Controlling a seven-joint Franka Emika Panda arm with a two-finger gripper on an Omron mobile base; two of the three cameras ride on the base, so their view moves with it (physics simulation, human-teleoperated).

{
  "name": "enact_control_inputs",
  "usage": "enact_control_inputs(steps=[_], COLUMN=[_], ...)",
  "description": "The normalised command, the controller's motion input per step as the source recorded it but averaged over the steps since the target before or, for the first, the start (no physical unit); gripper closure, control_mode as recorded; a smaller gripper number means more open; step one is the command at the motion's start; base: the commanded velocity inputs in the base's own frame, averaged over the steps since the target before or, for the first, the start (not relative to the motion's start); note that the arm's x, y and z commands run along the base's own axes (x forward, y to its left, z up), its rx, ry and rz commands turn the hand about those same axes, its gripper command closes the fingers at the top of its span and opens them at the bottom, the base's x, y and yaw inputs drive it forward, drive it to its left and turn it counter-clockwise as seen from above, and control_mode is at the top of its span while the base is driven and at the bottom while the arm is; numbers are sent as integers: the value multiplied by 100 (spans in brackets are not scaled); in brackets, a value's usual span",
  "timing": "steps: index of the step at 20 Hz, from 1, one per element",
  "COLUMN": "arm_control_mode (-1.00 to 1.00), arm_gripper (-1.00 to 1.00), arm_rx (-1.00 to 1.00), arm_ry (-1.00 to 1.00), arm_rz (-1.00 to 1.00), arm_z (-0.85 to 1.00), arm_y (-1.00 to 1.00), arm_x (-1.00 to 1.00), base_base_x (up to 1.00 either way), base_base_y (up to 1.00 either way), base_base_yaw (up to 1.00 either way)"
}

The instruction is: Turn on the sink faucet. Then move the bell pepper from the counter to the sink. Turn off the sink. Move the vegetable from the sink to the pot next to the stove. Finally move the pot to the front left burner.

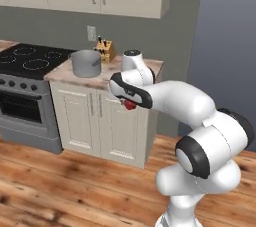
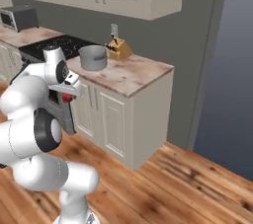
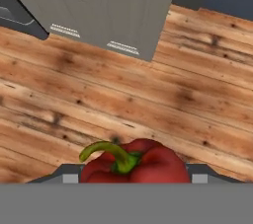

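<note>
One big wooden floor (image 3: 148,85) lies under everything. The black stove (image 1: 27,61) sits beside the counter (image 2: 133,77). The grey pot (image 1: 86,63) stands on the counter near the stove. The gripper (image 1: 130,104) hangs in front of the cabinets, pinching the red bell pepper (image 3: 136,165) above the floor.

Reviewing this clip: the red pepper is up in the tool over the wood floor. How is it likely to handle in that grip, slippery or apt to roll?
The pepper looks glossy and rounded, so it may slip if the tool grips lightly. Its lobed, roundish body would probably roll or wobble once set down. It hangs above the floor, not the counter, so a slip would likely drop it there.
</note>
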Motion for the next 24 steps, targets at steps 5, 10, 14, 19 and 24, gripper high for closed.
enact_control_inputs(steps=[5,10,14,19,24], arm_control_mode=[100,100,100,100,100], arm_gripper=[100,100,100,100,100], arm_rx=[0,0,0,0,0], arm_ry=[0,0,0,0,0], arm_rz=[0,0,0,0,0], arm_z=[0,0,0,0,0], arm_y=[0,0,0,0,0], arm_x=[0,0,0,0,0], base_base_x=[51,42,46,50,57], base_base_y=[65,83,88,78,63], base_base_yaw=[-23,-17,-17,-16,-16])
